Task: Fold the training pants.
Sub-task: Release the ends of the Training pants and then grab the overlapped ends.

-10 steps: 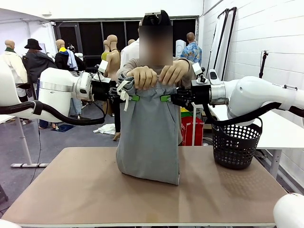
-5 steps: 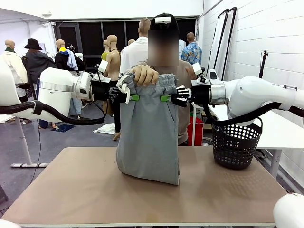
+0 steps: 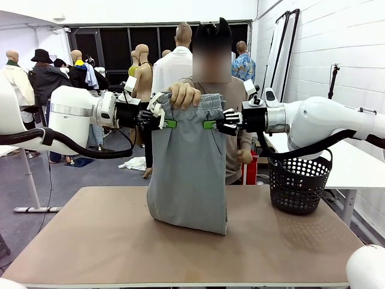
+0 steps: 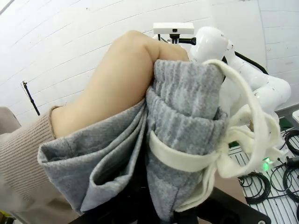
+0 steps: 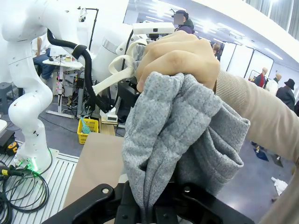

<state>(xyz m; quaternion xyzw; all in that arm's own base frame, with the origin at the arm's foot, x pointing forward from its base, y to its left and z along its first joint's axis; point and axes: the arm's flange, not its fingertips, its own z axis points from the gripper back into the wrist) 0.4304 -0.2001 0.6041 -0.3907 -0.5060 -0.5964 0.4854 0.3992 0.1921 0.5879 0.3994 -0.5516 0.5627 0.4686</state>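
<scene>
Over the table [image 3: 90, 241], both jaws clamp the training pants' [image 3: 189, 174] top edges.

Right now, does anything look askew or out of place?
Nothing damaged. The training pants hang between the left pincer and right pincer, but the waistband is bunched under the person's hand, the drawstring dangles loose by the left pincer, and the lower end sits slanted on the table.

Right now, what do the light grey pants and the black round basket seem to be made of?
Light grey pants: soft knitted jersey, probably cotton blend, matt; fine heathered knit and ribbed waistband show close up. Black round basket: likely rigid moulded plastic, slight sheen; regular punched holes.
</scene>
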